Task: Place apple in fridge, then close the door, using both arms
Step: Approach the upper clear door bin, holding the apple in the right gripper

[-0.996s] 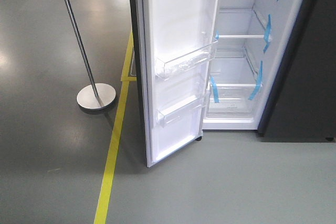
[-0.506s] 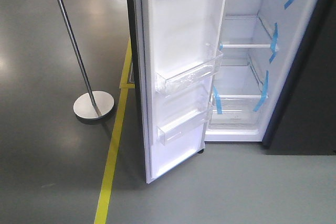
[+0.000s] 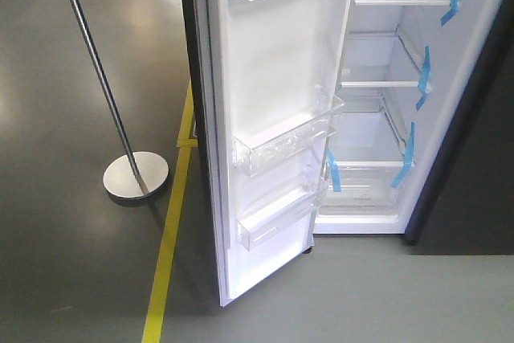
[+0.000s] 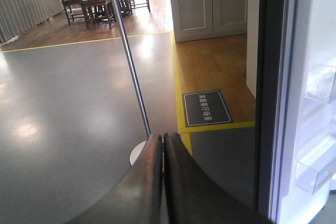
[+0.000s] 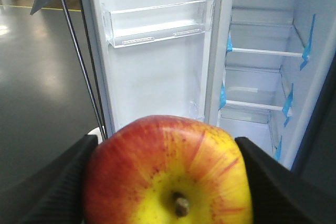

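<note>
The red apple (image 5: 168, 174) with a yellow patch round its stem fills the bottom of the right wrist view. My right gripper (image 5: 167, 182) is shut on it, a black finger on each side. The fridge (image 3: 377, 118) stands open ahead, white inside, with glass shelves and blue tape (image 3: 422, 78); it also shows in the right wrist view (image 5: 262, 77). The door (image 3: 273, 118) is swung wide open to the left, its white inner face with clear bins toward me. My left gripper (image 4: 163, 141) is shut and empty, left of the door's dark edge (image 4: 269, 93).
A metal pole on a round base (image 3: 135, 174) stands on the grey floor left of the door. A yellow floor line (image 3: 165, 263) runs past it. A dark cabinet side (image 3: 474, 182) stands right of the fridge. A floor sign mat (image 4: 206, 108) lies behind the door.
The view has moved closer to the fridge: the door and shelves look larger and lower in frame, and the pole has shifted left.
</note>
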You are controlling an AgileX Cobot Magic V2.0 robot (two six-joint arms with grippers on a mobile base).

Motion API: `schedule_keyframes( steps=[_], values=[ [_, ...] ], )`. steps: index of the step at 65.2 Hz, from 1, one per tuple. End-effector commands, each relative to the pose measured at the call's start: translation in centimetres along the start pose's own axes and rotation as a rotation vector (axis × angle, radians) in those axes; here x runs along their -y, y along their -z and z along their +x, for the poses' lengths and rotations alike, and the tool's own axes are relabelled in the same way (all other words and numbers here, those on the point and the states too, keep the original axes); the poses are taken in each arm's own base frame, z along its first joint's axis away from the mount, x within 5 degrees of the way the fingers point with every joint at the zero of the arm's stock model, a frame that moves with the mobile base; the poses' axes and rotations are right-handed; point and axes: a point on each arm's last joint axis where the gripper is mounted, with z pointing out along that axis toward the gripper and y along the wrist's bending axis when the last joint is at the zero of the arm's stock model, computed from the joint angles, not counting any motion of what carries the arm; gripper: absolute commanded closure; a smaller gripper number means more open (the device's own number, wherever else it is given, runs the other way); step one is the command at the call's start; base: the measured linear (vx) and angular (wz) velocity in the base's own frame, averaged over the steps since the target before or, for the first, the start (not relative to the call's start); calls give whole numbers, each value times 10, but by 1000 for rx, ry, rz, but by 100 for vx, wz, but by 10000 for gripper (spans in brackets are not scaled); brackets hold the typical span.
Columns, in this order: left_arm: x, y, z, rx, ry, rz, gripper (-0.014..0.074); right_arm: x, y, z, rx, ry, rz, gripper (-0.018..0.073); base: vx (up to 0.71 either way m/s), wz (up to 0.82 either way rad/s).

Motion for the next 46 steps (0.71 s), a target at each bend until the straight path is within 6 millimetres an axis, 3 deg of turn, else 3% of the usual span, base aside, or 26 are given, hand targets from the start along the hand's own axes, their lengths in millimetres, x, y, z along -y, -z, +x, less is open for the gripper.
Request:
schedule_keyframes(
  steps=[1, 46],
  values=[
    [1, 3, -12, 100, 0, 19, 603, 1, 1, -12, 90, 3, 13, 429, 15, -2],
    [1, 3, -12, 100, 0, 19, 603, 1, 1, -12, 90, 3, 13, 429, 14, -2]
  ],
)
